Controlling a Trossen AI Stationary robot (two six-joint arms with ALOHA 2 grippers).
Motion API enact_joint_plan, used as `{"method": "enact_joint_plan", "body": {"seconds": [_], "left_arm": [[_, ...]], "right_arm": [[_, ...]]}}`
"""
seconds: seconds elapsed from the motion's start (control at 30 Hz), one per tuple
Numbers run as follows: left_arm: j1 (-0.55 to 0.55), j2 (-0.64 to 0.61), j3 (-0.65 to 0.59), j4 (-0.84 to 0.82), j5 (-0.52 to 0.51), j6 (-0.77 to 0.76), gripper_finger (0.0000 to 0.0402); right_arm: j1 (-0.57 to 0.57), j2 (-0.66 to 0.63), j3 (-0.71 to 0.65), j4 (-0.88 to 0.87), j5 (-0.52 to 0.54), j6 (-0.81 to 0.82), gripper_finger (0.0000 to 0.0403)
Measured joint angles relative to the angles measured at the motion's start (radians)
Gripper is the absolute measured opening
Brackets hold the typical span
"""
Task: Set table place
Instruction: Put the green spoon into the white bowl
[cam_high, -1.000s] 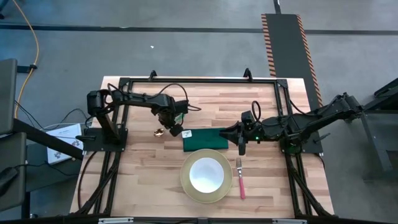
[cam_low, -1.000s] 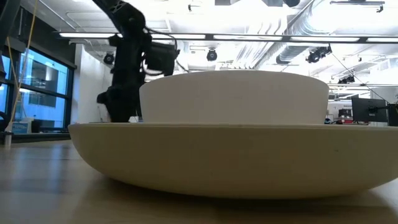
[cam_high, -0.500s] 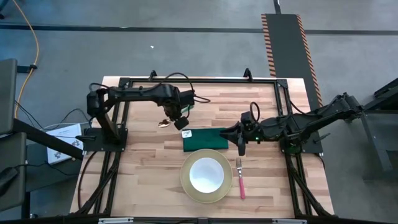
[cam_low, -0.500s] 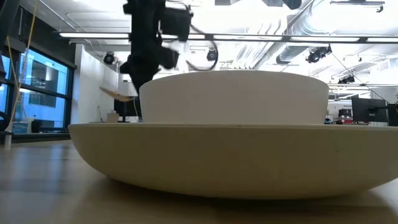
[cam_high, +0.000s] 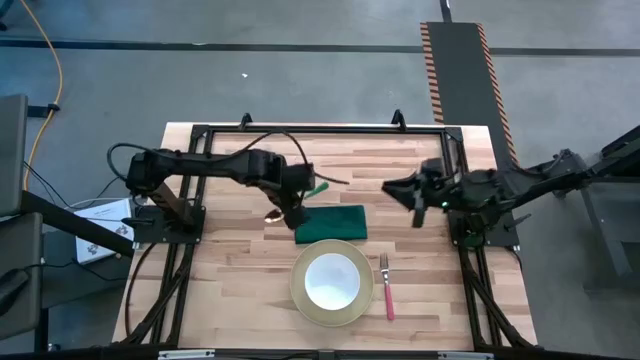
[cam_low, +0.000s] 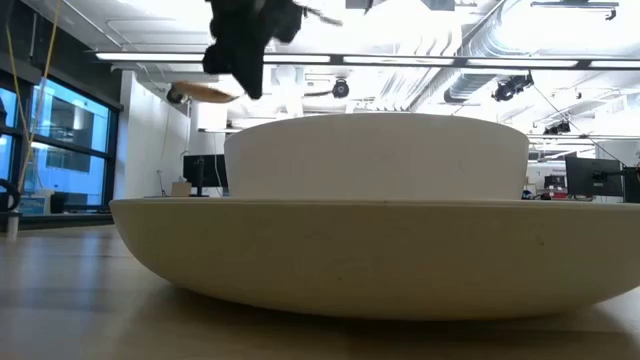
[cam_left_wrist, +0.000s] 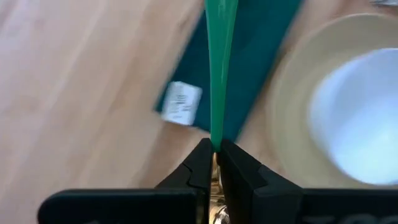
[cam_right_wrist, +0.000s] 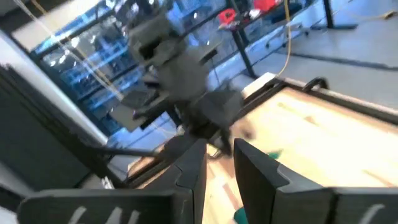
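My left gripper (cam_high: 293, 207) is shut on the gold spoon with the green handle (cam_left_wrist: 221, 62) and holds it in the air over the table (cam_high: 230, 250), just left of the dark green napkin (cam_high: 332, 222). The spoon's gold bowl (cam_high: 272, 213) points toward the table's left. In the low view the bowl (cam_low: 205, 92) hangs high beside the left gripper (cam_low: 245, 40). The napkin lies flat behind the pale yellow plate (cam_high: 300, 300), which carries the white bowl (cam_high: 332, 280). The pink-handled fork (cam_high: 387, 290) lies right of the plate. My right gripper (cam_high: 400, 187) hovers open, right of the napkin. My left gripper pinches the spoon between its two fingers (cam_left_wrist: 198, 163), at the lower end of the green handle (cam_left_wrist: 217, 134) where it meets the gold part. The fingers come from above, pointing steeply down, across the spoon. The spoon is lifted clear of the table, roughly level.
A small white tag (cam_left_wrist: 180, 102) lies at the napkin's left end. A black metal frame (cam_high: 320, 130) runs along the table's far edge and sides. Bare wood lies left of the plate and in the far middle of the table.
My left gripper has risen with the spoon and swung toward the napkin's left end; the spoon is now well above the table. My right gripper has drawn back from the napkin's right end toward the table's far right and tipped up toward level.
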Motion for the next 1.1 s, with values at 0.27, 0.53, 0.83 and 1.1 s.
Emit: {"method": "enact_joint_plan", "body": {"seconds": [0.27,0.53,0.83,1.1], "left_arm": [[-0.142,0.0,0.025,0.166,0.04,-0.102,0.0017],[-0.226,0.037,0.026,0.291,0.031,-0.164,0.0017],[-0.257,0.165,0.042,0.358,0.077,-0.171,0.0017],[-0.27,0.244,0.162,0.365,0.048,-0.119,0.0017]], "right_arm": [[0.0,-0.116,0.0,-0.073,0.043,-0.009,0.0071],[0.001,-0.117,0.0,-0.113,0.049,0.002,0.0071],[0.001,-0.112,0.0,-0.116,0.047,0.003,0.0071],[0.001,-0.112,0.0,-0.122,0.044,0.002,0.0071]]}}
